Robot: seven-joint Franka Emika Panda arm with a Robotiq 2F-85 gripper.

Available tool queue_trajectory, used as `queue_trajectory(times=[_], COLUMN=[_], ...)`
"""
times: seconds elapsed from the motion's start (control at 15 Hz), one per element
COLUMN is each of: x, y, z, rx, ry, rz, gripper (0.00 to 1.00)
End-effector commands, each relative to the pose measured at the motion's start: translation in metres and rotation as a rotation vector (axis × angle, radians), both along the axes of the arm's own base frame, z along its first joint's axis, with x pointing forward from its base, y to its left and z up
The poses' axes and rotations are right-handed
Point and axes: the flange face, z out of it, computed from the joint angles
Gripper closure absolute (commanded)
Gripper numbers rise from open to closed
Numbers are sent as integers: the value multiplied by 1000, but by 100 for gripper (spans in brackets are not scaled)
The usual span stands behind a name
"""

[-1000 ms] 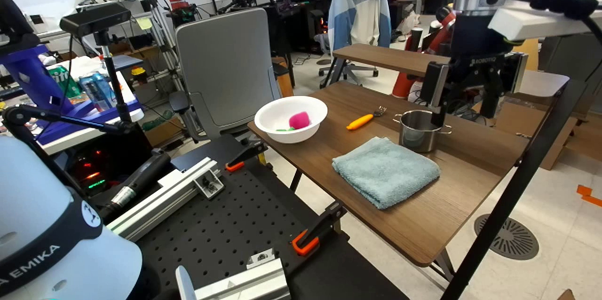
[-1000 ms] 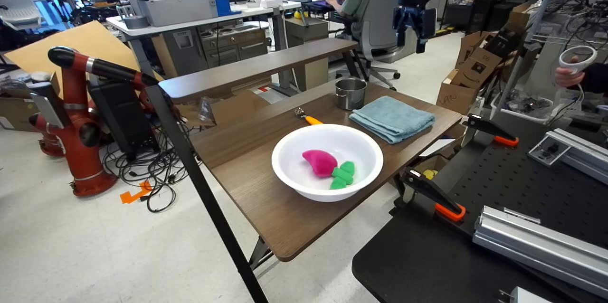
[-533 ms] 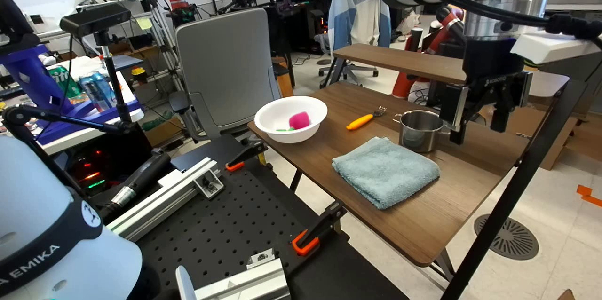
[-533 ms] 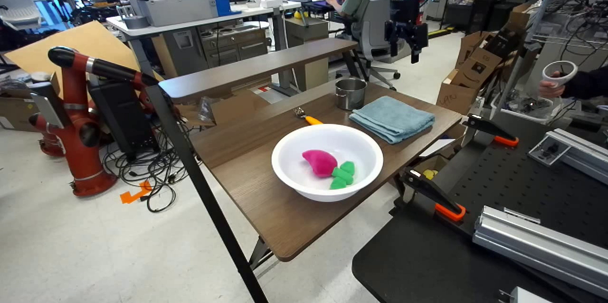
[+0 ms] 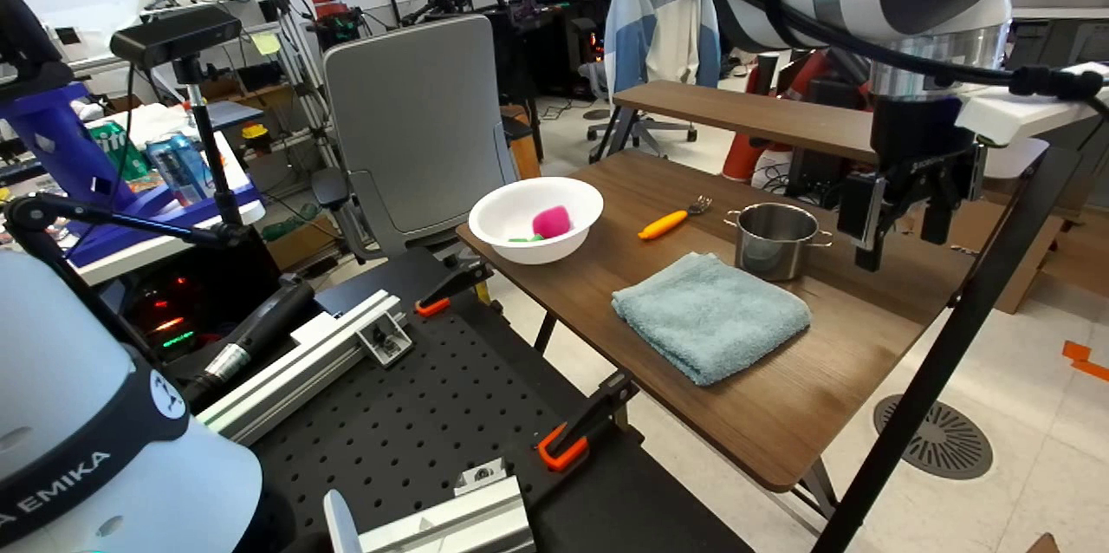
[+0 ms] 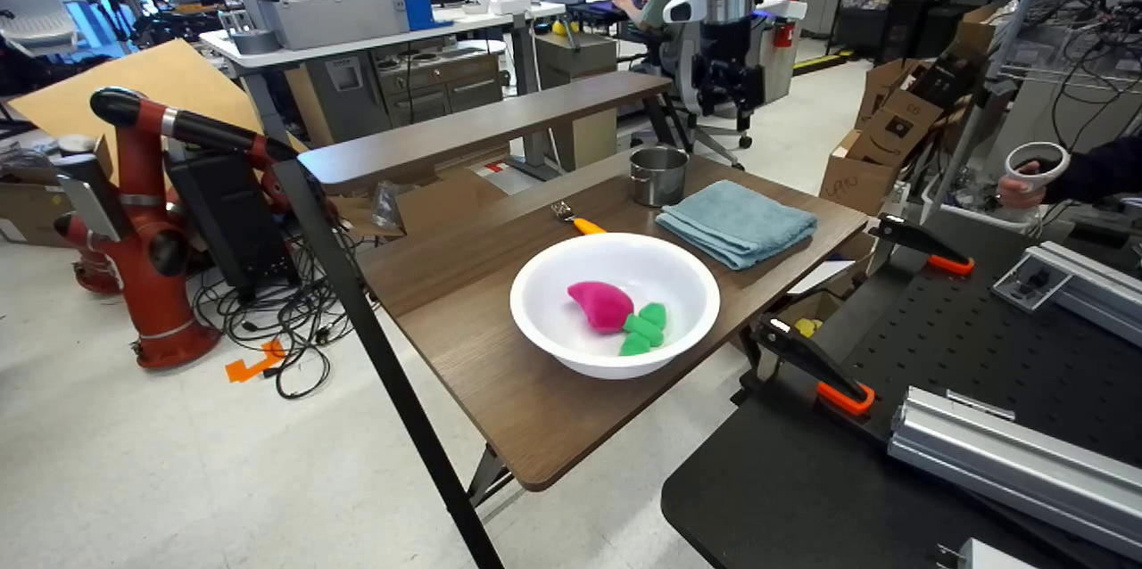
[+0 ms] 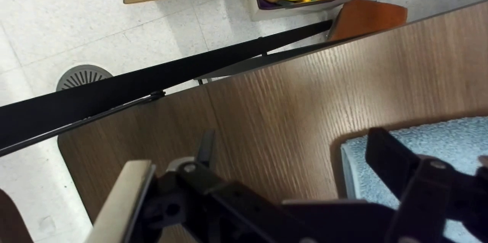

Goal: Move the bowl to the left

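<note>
Robotiq gripper (image 5: pixel 903 245): we've got its fingertips (image 7: pixel 385 155) spread wide, hanging over the wood-grain table (image 5: pixel 849 354)
Two-handled metal pot (image 5: pixel 771 245): upright on the table, near the gripper but apart, left of it in both exterior views
Folded blue towel (image 5: pixel 710 315): lower than the gripper; wrist view shows us its corner by one finger
Orange-handled fork (image 5: pixel 665 225): past the pot from the gripper
White bowl (image 5: pixel 533 252): farthest from the gripper, and we can spot a pink-and-green toy (image 6: pixel 605 309) inside
</note>
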Motion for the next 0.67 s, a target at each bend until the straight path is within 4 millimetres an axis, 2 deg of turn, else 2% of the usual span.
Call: queue_trajectory(times=[0.0, 0.33, 0.6], x=[18, 32, 40], y=[4, 27, 54], z=[-17, -46, -62], rx=[-21, -49, -78], ry=[-11, -15, 1], rz=[24, 55, 108], gripper=[0, 0, 0])
